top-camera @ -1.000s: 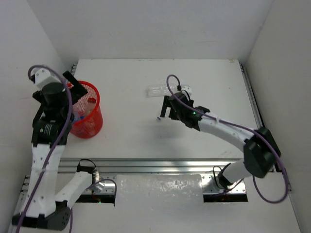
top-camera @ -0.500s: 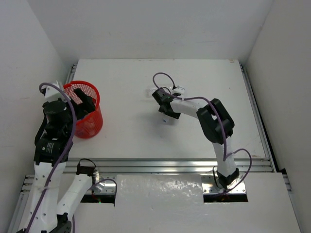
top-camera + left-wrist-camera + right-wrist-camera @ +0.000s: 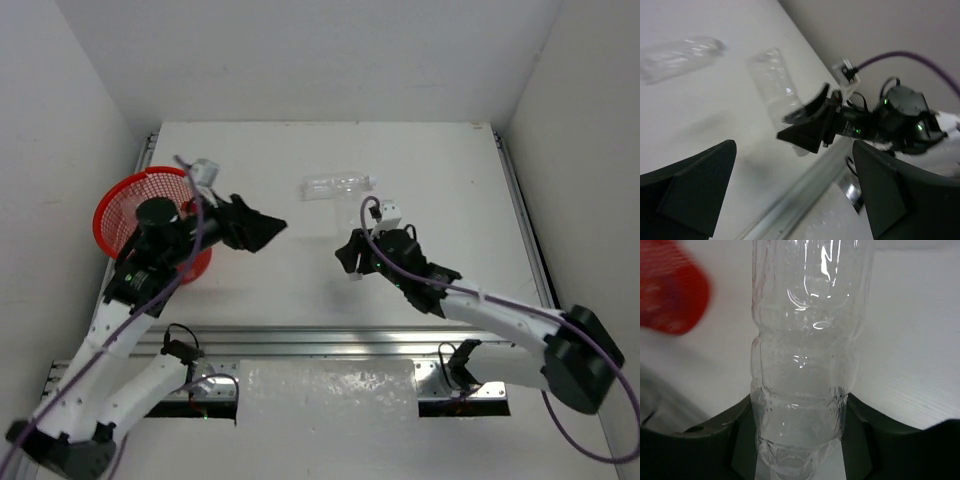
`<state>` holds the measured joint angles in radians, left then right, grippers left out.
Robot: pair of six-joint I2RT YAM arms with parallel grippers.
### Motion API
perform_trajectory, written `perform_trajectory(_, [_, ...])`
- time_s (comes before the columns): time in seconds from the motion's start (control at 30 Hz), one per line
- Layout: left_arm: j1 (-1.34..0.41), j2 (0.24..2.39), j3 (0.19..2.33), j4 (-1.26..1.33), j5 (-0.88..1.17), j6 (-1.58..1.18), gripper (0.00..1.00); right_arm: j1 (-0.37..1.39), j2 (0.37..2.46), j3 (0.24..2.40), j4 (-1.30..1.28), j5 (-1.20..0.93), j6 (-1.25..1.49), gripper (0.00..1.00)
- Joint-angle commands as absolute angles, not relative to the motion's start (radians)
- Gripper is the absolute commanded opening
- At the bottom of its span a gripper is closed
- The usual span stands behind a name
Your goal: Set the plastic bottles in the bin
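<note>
My right gripper [image 3: 349, 260] is shut on a clear unlabelled plastic bottle [image 3: 805, 365], its fingers [image 3: 740, 430] pressing it near the neck just above the table's middle. From the left wrist view the same bottle [image 3: 774, 82] sticks out of the right gripper [image 3: 807, 127]. A second clear bottle [image 3: 338, 185] lies on its side farther back, also seen as a flat bottle [image 3: 680, 54]. My left gripper [image 3: 266, 232] is open with nothing in it, right of the red mesh bin [image 3: 120, 195]. In its own view the left gripper [image 3: 795, 200] frames the right gripper and its bottle.
The bin [image 3: 670, 295] shows as a red blur at the left of the right wrist view. An aluminium rail [image 3: 330, 340] runs along the near edge. White walls enclose the table on the left, back and right.
My right gripper has shut on the clear bottle and drawn it nearer. My left arm swung away from the bin toward the table's middle, still open. The bin's rim is now less hidden.
</note>
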<state>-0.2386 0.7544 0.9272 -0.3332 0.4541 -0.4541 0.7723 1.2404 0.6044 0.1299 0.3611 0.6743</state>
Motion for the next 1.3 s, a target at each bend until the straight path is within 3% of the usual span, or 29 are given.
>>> perform_trajectory(0.0, [-0.452,0.825,0.934,-0.126,0.497,-0.494,1.0,0.778,1.037,0.499,0.491,-0.341,0.423,0.14])
perform_trajectory(0.2, [-0.641,0.857,0.868,0.047,0.508,-0.517,1.0,0.805,0.87,0.443,0.587,-0.635,0.52,0.12])
perform_trajectory(0.43, [-0.765,0.936,0.891,0.081,0.457,-0.506,0.98,0.836,0.888,0.442,0.69,-0.696,0.569,0.12])
perform_trajectory(0.5, [-0.779,0.949,0.897,0.092,0.459,-0.506,0.67,0.836,0.9,0.445,0.699,-0.692,0.58,0.16])
perform_trajectory(0.53, [-0.781,0.95,0.908,0.087,0.447,-0.508,0.35,0.836,0.899,0.442,0.699,-0.663,0.581,0.22])
perform_trajectory(0.57, [-0.779,0.946,0.919,0.068,0.418,-0.508,0.0,0.836,0.893,0.43,0.684,-0.635,0.587,0.49])
perform_trajectory(0.6, [-0.779,0.927,0.94,0.011,0.373,-0.502,0.0,0.836,0.881,0.42,0.664,-0.602,0.586,0.81])
perform_trajectory(0.63, [-0.779,0.911,0.952,-0.027,0.273,-0.494,0.0,0.836,0.847,0.413,0.635,-0.506,0.574,0.99])
perform_trajectory(0.7, [-0.778,0.875,1.041,-0.236,0.067,-0.494,0.0,0.836,0.801,0.39,0.502,-0.37,0.542,0.99])
perform_trajectory(0.73, [-0.778,0.867,1.081,-0.317,-0.197,-0.502,0.0,0.836,0.754,0.387,0.436,-0.183,0.538,0.99])
perform_trajectory(0.8, [-0.759,0.87,1.225,-0.574,-0.482,-0.544,0.0,0.833,0.714,0.373,0.264,-0.012,0.546,0.99])
perform_trajectory(0.83, [-0.749,0.876,1.268,-0.65,-0.737,-0.564,0.0,0.833,0.678,0.368,0.215,0.064,0.554,0.99])
perform_trajectory(0.9, [-0.694,0.896,1.375,-0.812,-0.999,-0.577,0.0,0.833,0.649,0.354,0.117,0.191,0.569,0.99])
perform_trajectory(1.1, [-0.382,1.004,1.457,-0.835,-1.08,-0.417,0.01,0.83,0.577,0.334,0.045,0.215,0.565,0.99])
perform_trajectory(1.23, [-0.068,1.095,1.436,-0.743,-0.878,-0.31,0.01,0.83,0.566,0.328,0.028,0.195,0.568,0.99])
perform_trajectory(1.27, [-0.057,1.123,1.436,-0.727,-0.856,-0.316,0.01,0.831,0.56,0.327,0.023,0.192,0.569,0.99])
